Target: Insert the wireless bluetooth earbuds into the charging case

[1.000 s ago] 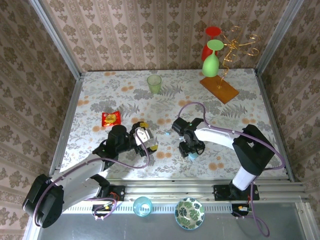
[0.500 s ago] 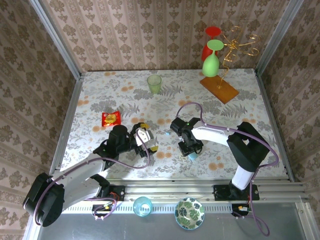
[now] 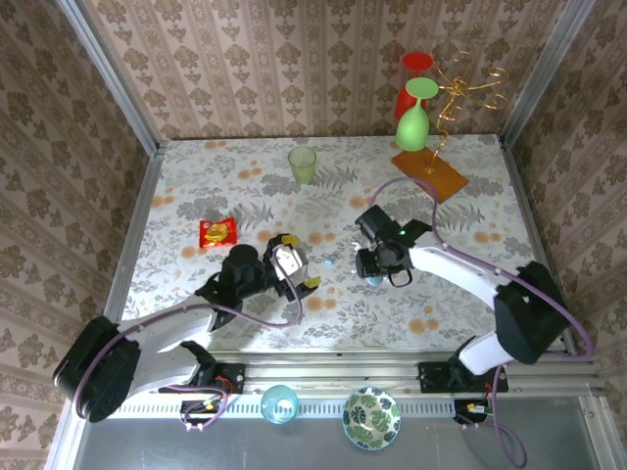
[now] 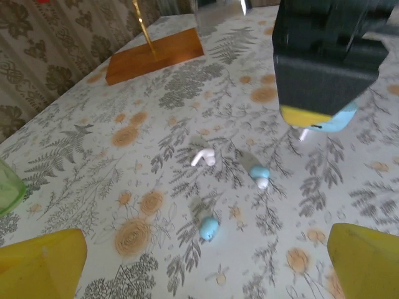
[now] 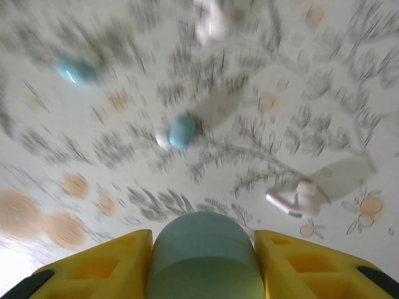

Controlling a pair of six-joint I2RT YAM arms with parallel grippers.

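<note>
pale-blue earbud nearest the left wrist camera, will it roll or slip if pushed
The pale-blue earbud looks rounded and glossy, so it would probably roll or skid on the tabletop. It seems tiny, likely very light, so a pincer could easily flick it away.

Floral table w/ earbuds, cup, packet

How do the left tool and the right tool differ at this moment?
Opening: the left tool has its fingers spread wide, while the right tool has them drawn in against both sides of a pale-blue case.
Load: the left tool holds nothing between its fingers; the right tool grips that case.
Shared: both have yellow fingers and hang over the floral table near the loose earbuds.
</note>
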